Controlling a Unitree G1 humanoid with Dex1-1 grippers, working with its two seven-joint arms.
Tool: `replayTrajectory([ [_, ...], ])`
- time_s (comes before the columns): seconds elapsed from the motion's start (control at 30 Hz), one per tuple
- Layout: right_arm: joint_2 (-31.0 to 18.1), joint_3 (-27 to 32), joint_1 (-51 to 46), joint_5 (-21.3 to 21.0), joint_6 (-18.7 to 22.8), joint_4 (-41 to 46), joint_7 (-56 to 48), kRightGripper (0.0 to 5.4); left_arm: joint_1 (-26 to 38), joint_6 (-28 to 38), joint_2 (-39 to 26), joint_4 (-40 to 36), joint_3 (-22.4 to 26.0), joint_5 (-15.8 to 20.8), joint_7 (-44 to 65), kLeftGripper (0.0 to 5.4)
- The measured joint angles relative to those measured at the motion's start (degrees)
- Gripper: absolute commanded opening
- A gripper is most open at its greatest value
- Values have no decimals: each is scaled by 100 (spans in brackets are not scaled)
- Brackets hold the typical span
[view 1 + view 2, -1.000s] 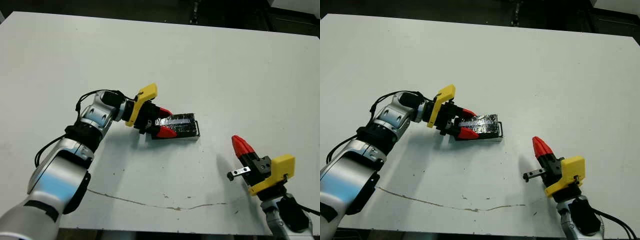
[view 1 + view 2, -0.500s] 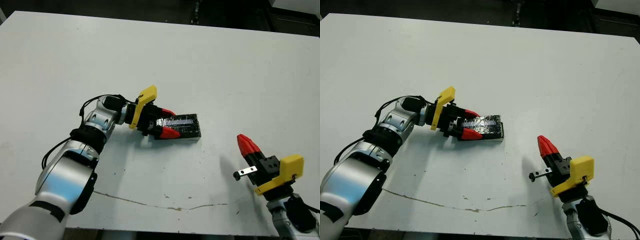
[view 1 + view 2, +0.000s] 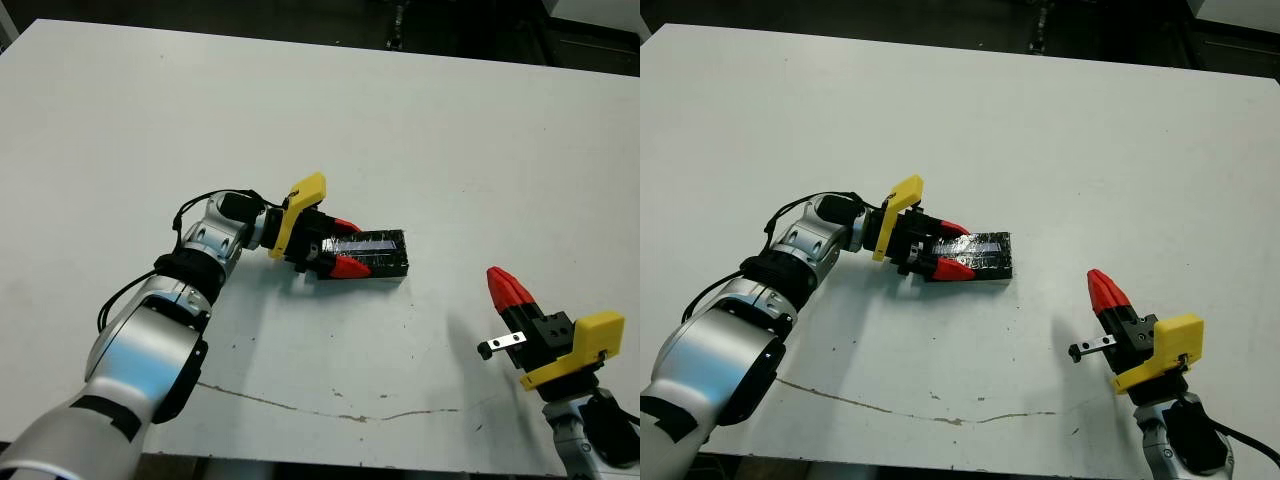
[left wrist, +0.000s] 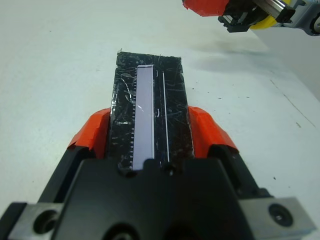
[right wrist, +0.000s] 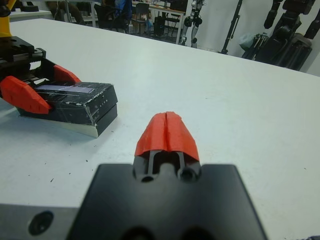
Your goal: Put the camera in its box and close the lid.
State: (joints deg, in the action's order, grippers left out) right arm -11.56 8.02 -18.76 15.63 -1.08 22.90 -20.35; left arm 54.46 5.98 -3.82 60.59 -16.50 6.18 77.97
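Left gripper (image 3: 340, 246) has its red fingers (image 4: 93, 130) clamped on either long side of the lid (image 4: 150, 112), which sits flat on top of the box (image 5: 100, 125), lilac stripe up. Box rests mid-table (image 3: 450, 130). Camera isn't visible. Right gripper (image 3: 1102, 292), well apart from the box toward the table's near edge, has its tips pressed together, holding nothing.
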Motion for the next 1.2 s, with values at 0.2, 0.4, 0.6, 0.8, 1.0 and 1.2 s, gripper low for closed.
replayTrajectory([
  [0.2, 1, 0, 4, -11, -7, 0, 25, 0, 116, -49, 27, 133, -16, -23, 72, 312],
  [0.4, 4, -2, 14, -38, -7, 0, 28, 0, 195, -71, 46, 189, -46, -94, 110, 312],
  [0.6, 5, -6, 19, -82, 2, 21, 133, 0, 266, -211, 51, 209, -69, -109, 164, 312],
  [0.8, 7, -5, 25, -129, 2, 65, 237, 0, 407, -448, 53, 216, -173, -173, 217, 312],
  [1.0, 7, 149, 70, -125, 1, 62, 328, 0, 471, -568, 58, 216, -225, -230, 224, 312],
  [1.2, 7, 242, 147, -113, 0, 59, 336, 0, 529, -668, 69, 216, -280, -296, 224, 312],
])
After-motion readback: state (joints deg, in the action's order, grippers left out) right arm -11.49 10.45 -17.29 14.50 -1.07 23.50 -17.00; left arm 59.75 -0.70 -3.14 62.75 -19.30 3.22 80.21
